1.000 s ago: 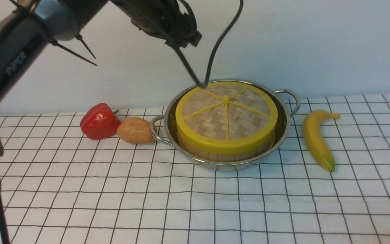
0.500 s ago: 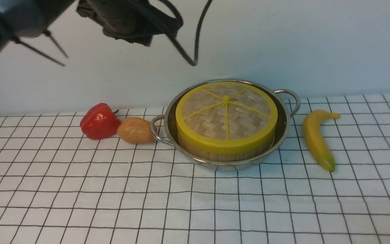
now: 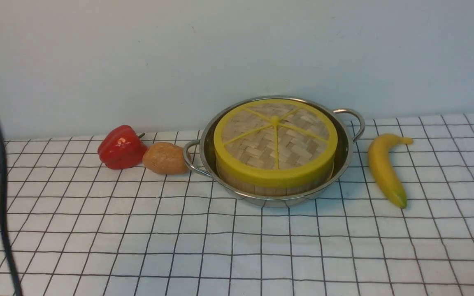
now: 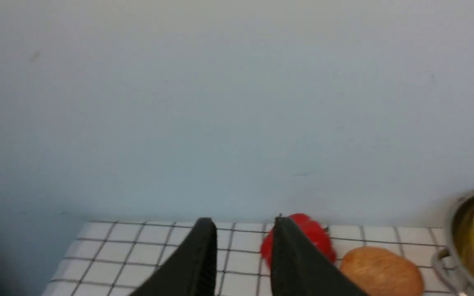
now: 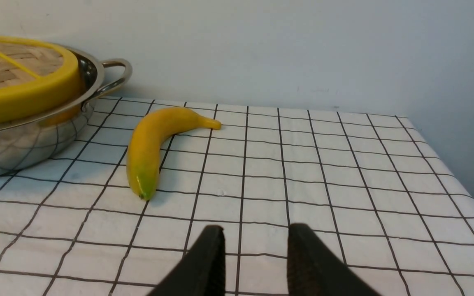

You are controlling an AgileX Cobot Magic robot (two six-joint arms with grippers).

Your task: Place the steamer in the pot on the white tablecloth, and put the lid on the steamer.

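The pot (image 3: 346,154) is set on the white tablecloth (image 3: 237,246). The steamer (image 3: 270,187) is seated inside the pot, and the lid (image 3: 275,142) is laid on it. Left of the pot: potato (image 3: 165,158), red pepper (image 3: 121,147). Right of it: banana (image 3: 383,168). The left gripper (image 4: 243,250) and right gripper (image 5: 255,255) are seen slightly parted, with nothing grasped.

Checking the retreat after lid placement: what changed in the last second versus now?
The left arm pulled up and away from over the lid, back to the robot's left, and is nearly out of the front view. Its left gripper is empty, jaws a little apart. Lid, steamer, pot, red pepper, potato and banana stayed put.
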